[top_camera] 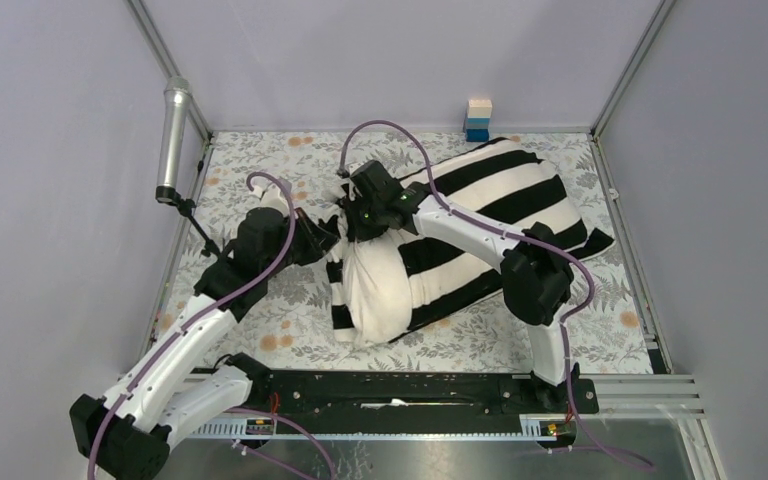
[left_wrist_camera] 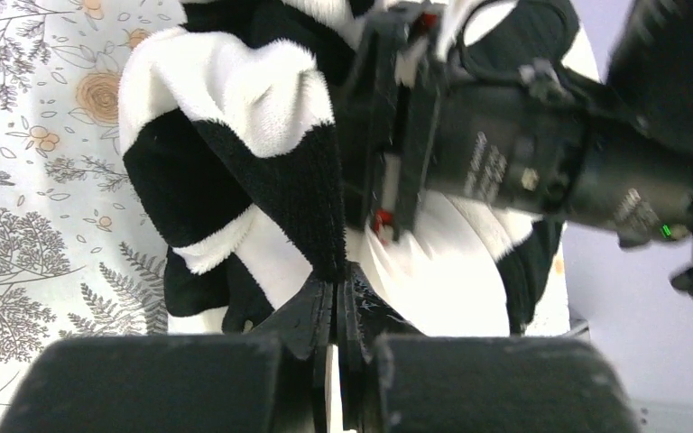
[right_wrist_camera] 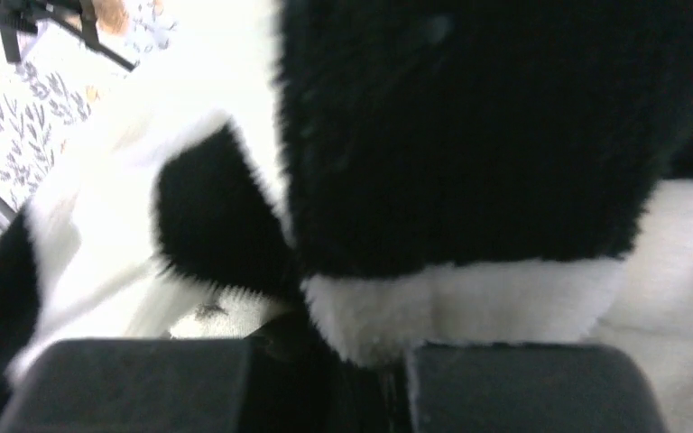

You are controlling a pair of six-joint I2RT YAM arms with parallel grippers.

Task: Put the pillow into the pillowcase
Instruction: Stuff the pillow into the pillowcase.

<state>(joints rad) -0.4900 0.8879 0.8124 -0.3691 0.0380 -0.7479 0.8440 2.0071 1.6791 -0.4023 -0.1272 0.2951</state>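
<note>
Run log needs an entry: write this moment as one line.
pillow: mostly inside pillowcase, one end exposed | left hand: shut on pillowcase edge | right hand: shut on pillowcase

Floral-covered table under striped pillowcase, blocks at back

We are looking at a robotics lab test cell, not a home. Plain pale panels wall in the table on aluminium frame posts. A microphone stands at its left edge. The left arm and right arm are bolted to a black rail, trailing cables. A floral cloth covers the tabletop.
</note>
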